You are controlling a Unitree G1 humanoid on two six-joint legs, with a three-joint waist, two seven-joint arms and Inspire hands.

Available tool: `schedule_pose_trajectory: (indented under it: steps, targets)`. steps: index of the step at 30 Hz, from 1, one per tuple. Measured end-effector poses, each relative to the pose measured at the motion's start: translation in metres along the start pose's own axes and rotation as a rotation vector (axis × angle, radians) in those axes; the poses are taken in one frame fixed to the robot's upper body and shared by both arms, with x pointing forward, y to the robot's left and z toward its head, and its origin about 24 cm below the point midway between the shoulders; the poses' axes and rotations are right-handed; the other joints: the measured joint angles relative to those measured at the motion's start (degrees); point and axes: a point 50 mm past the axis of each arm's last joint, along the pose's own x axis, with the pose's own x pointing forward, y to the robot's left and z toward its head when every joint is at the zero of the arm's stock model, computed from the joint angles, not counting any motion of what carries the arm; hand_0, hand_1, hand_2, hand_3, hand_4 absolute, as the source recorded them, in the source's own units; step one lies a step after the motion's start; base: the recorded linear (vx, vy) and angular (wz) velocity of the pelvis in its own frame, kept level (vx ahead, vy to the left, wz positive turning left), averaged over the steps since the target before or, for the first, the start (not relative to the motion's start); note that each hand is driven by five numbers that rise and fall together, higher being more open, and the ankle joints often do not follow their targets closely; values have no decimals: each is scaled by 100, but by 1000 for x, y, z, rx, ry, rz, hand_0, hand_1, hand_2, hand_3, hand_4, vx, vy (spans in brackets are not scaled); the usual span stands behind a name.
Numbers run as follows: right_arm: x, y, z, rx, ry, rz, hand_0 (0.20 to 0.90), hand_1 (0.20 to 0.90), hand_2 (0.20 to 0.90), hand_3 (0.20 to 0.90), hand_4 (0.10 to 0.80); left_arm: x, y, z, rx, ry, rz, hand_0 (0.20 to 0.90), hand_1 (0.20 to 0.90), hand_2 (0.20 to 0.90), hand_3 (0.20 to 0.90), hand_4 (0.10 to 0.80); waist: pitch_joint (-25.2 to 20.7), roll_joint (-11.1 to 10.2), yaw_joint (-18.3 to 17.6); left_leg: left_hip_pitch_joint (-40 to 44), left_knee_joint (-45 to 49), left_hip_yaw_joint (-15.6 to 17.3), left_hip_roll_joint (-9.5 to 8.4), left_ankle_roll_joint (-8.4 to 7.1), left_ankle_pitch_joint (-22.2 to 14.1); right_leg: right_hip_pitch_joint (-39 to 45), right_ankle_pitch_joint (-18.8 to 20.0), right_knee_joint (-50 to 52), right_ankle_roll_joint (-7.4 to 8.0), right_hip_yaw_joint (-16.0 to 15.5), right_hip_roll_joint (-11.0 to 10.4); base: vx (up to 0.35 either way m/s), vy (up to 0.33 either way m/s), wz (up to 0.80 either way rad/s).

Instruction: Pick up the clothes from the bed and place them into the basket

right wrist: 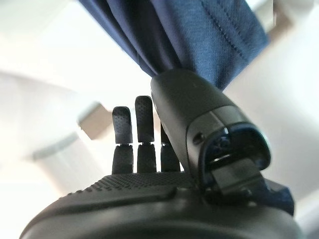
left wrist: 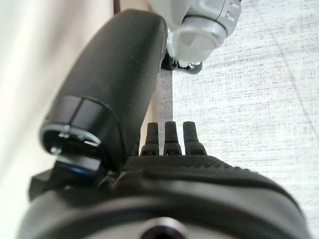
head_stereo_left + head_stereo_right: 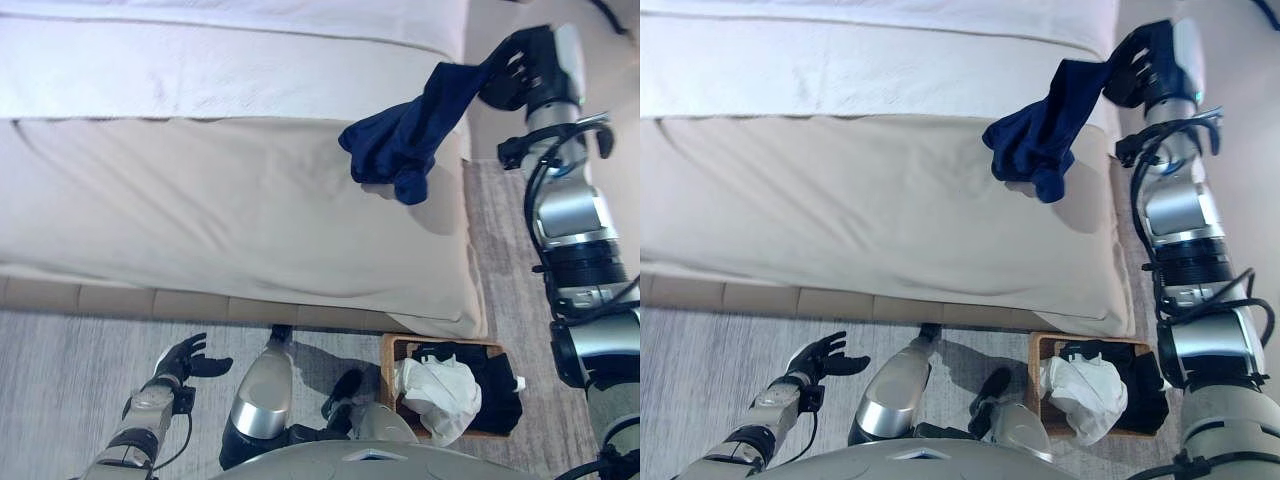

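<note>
My right hand [image 3: 520,68] is raised above the bed's right side and is shut on a dark blue garment [image 3: 405,135]. The garment hangs down from the hand, its lower end just above the beige cover of the bed [image 3: 200,210]. In the right wrist view the thumb [image 1: 199,119] pinches the blue cloth [image 1: 199,30] against the fingers. The wooden basket [image 3: 388,350] stands on the floor at the bed's front right corner and holds a white garment [image 3: 440,395] and a black one [image 3: 495,385]. My left hand [image 3: 185,358] is open, low over the floor at the lower left.
The bed has a white sheet [image 3: 200,60] at its far side. A grey carpet [image 3: 60,370] lies in front of the bed. A strip of floor [image 3: 500,240] runs between the bed's right edge and my right arm.
</note>
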Motion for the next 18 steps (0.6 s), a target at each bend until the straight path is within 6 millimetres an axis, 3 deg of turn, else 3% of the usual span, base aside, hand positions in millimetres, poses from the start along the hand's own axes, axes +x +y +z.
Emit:
schedule_pose_trajectory:
  steps: [4, 5, 7, 13, 18]
  targets:
    - [-8, -11, -11, 12, 0, -113, 300, 300, 300, 200, 100, -8, -11, -37, -19, 109, -20, 900, 900, 900, 900, 800, -593, 68, -350, 343, -187, 365, 36, 47, -35, 195, 147, -329, 19, 384, 22, 8, -30, -55]
    - [-9, -18, -15, 10, 5, -157, 300, 300, 300, 200, 100, -10, -15, -43, -23, 127, -27, 900, 900, 900, 900, 800, -764, 82, -595, 384, -188, 474, 68, 37, -68, 192, 161, -377, 8, 458, 43, 7, -46, -40]
    - [-8, -30, -16, 7, 0, -210, 300, 300, 300, 200, 100, -12, -19, -50, -27, 145, -34, 900, 900, 900, 900, 800, -957, 181, -750, 445, -189, 627, 102, 23, -109, 186, 166, -376, 2, 641, 91, 5, -30, -44]
    - [-9, -58, -22, 4, 11, -343, 300, 300, 300, 200, 100, -13, -27, -52, -1, 153, -62, 900, 900, 900, 900, 800, -1363, 361, -1243, 589, -199, 890, 307, 19, -173, 157, 171, -377, -5, 967, 253, -33, -25, -29]
    - [-15, -62, -31, -10, 18, -361, 300, 300, 300, 200, 100, -10, -39, -47, 14, 158, -97, 900, 900, 900, 900, 800, -1488, 437, -1537, 631, -197, 1063, 423, 17, -178, 90, 216, -378, -72, 1149, 357, -45, -34, -20]
